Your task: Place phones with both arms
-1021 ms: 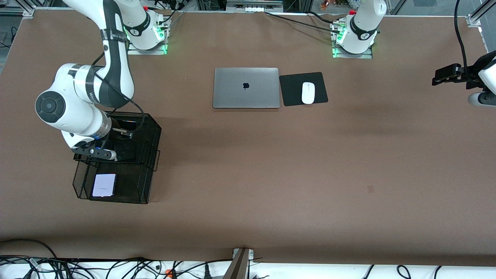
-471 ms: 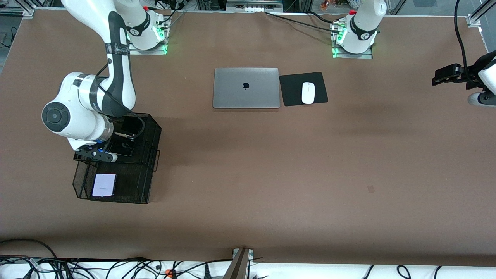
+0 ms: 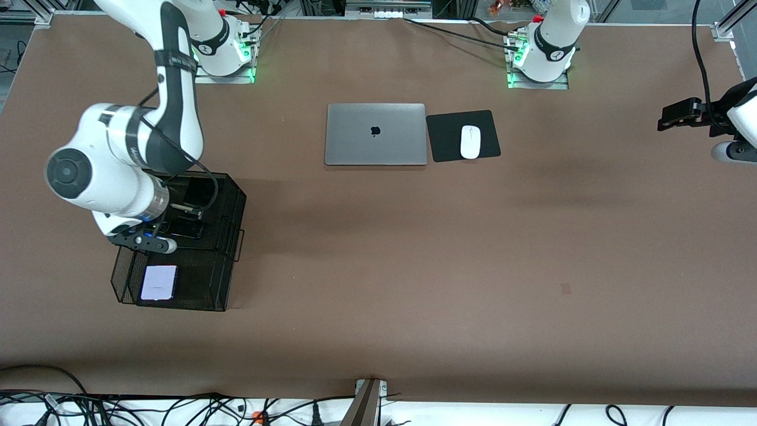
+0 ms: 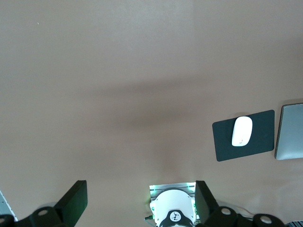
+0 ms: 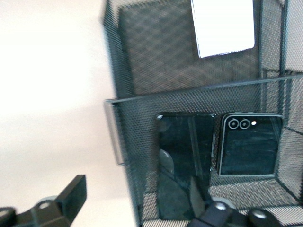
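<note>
Right tool (image 3: pixel 155 236) has lifted off the mesh rack (image 3: pixel 233 213), fingers spread, empty. Slab (image 5: pixel 184 161) and black phone (image 5: pixel 248 144) lie side by side in one compartment, white phone (image 3: pixel 159 282) in another: placement appears complete. Left tool (image 4: pixel 142 208) waits open over bare table (image 3: pixel 414 248).

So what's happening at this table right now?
The right tool hangs open over a black mesh tray at the right arm's end of the table, holding nothing. All three phones lie inside: the slim black phone beside the squarish black phone, the lavender-white phone in the compartment nearer the front camera. The left tool waits open over bare table.
</note>
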Robot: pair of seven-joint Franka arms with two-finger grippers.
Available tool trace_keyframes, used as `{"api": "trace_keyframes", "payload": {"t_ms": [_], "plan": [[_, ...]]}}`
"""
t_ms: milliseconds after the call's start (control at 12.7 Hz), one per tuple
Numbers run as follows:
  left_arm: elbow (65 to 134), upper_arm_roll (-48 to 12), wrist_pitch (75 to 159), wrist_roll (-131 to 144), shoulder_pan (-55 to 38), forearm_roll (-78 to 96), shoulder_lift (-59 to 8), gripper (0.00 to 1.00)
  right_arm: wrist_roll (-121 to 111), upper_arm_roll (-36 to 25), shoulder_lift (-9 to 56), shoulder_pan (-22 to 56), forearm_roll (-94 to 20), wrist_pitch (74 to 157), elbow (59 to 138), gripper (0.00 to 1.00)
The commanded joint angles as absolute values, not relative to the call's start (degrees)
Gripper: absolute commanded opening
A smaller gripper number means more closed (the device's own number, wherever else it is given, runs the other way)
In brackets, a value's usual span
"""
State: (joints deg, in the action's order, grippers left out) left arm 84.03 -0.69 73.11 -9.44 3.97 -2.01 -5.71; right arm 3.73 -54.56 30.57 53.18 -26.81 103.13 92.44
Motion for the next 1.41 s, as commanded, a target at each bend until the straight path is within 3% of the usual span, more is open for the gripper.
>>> {"api": "trace_keyframes", "payload": {"t_ms": [0, 314, 1100, 1179, 1336], "plan": [[84.4, -0.9, 72.9, -9.1, 3.8, -2.7, -5.4, 1.00, 2.4, -54.7, 30.3, 49.6, -27.3, 95.5, 82.9, 0.99], [84.3, -0.9, 72.9, -9.1, 3.8, -2.7, -5.4, 1.00, 2.1, -53.8, 30.9, 44.1, -28.0, 88.9, 73.7, 0.99], [84.2, -1.0, 73.0, -8.5, 3.3, -2.7, -5.3, 1.00, 1.8, -50.5, 32.4, 39.7, -28.2, 92.1, 72.9, 1.00], [84.2, -1.0, 73.0, -8.5, 3.3, -2.7, -5.3, 1.00, 2.0, -44.4, 31.8, 34.2, -28.2, 91.8, 72.7, 1.00], [84.1, -1.0, 73.0, -8.5, 3.3, -2.7, -5.1, 1.00, 2.2, -25.0, 28.2, 19.8, -18.9, 91.8, 70.4, 1.00]]}}
